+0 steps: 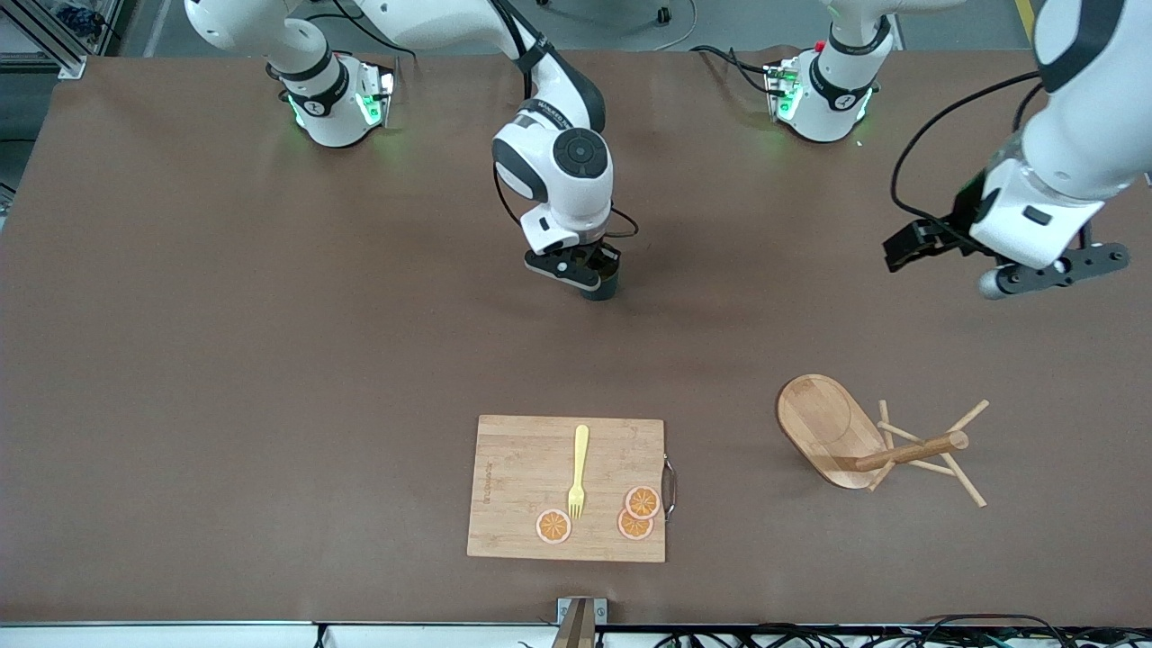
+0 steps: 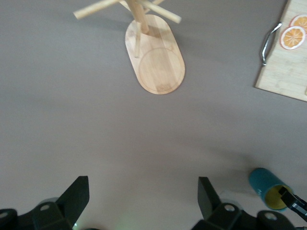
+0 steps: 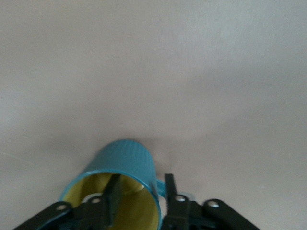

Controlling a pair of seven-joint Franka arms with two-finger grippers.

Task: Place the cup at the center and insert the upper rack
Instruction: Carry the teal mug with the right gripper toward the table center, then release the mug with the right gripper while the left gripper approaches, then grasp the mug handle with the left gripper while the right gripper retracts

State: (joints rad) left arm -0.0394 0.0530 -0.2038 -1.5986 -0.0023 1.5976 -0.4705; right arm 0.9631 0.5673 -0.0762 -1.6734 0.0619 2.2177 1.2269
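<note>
The cup [image 1: 602, 287], a teal mug with a yellow inside, stands on the table near its middle. My right gripper [image 1: 589, 273] is low over the cup. In the right wrist view, one finger [image 3: 113, 191] is inside the cup [image 3: 125, 155] and clear of its wall. The other finger is outside the cup by the handle, so the gripper [image 3: 141, 190] is open. The upper rack [image 1: 826, 427], a wooden mug tree, stands upright on the left arm's side of the table. My left gripper [image 1: 1051, 270] hangs open and empty in the air. Its view [image 2: 143, 191] shows the rack [image 2: 157, 60] and the cup [image 2: 266, 186].
A bamboo cutting board [image 1: 517, 486] lies nearer the front camera than the cup. It carries a yellow fork [image 1: 578, 470] and three orange slices [image 1: 642, 502]. The board's metal handle [image 1: 669, 487] faces the rack. The rack's pegs [image 1: 967, 486] stick out on several sides of its post.
</note>
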